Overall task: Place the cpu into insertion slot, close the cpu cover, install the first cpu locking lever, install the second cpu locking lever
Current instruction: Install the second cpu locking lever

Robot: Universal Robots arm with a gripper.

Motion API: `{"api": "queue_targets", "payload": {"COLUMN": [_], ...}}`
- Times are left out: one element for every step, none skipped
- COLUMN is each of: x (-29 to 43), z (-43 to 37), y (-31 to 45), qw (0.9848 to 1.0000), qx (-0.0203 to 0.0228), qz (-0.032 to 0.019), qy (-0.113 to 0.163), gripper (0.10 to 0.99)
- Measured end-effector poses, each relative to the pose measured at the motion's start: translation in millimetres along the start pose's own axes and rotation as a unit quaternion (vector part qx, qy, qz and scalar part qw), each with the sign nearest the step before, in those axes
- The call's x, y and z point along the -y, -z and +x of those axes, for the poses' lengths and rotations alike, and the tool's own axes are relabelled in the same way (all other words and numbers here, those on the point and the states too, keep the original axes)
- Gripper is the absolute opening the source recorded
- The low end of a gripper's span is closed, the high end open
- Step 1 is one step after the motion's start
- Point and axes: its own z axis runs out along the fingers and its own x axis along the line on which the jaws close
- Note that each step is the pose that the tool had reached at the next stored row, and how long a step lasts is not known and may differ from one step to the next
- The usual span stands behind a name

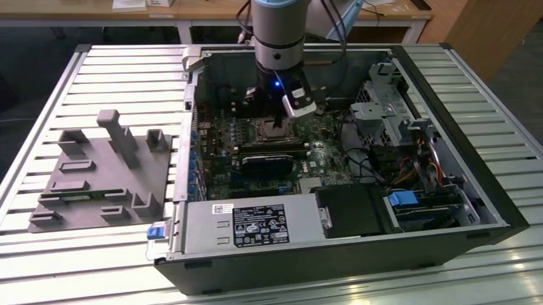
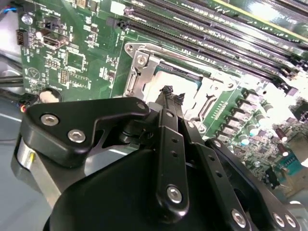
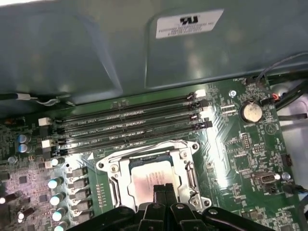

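A robot arm reaches down into an open desktop PC case lying on a slatted metal worktop (image 1: 102, 63). Its hand (image 2: 167, 92) hangs directly over the insertion slot (image 3: 153, 175) on the green motherboard (image 3: 240, 149), fingers pressed together into one narrow black tip, holding nothing. The cpu (image 3: 149, 180) already sits in the slot: in the first wrist view its pale metal top shows through the window of the cpu cover (image 3: 188, 178), which looks laid flat over it, w/ the fingertips just above or touching the chip's near edge; which, I can't tell. Memory slots (image 3: 134, 127) run just beside the socket. Judging from this, the work is at the cover/lever stage. To do it well: keep the closed tip narrow and square to the frame, press on metal, not on the chip, avoid sideways drag, and stay clear of the memory slots and the small capacitors (image 3: 55, 184) nearby. A grey parts fixture (image 1: 102, 171) rests on the worktop, close beside the case.
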Motion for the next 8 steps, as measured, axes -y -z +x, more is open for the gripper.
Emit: {"api": "queue_targets", "payload": {"x": [-0.2,-0.2,-0.2,-0.2,-0.2,-0.2,-0.2,-0.2], "z": [-0.1,-0.1,-0.1,-0.1,-0.1,-0.1,-0.1,-0.1], "y": [1.2,1.4,1.4,1.4,1.6,1.7,1.7,1.7], "qw": [1.0,1.0,1.0,1.0,1.0,1.0,1.0,1.0], "qx": [0.0,0.0,0.0,0.0,0.0,0.0,0.0,0.0], "qz": [0.0,-0.0001,-0.0001,-0.0002,-0.0001,-0.0001,0.0,-0.0001], "qy": [0.0,0.0,0.0,0.0,0.0,0.0,0.0,0.0], "gripper": [0.106,0.106,0.106,0.106,0.106,0.106,0.106,0.106]}}
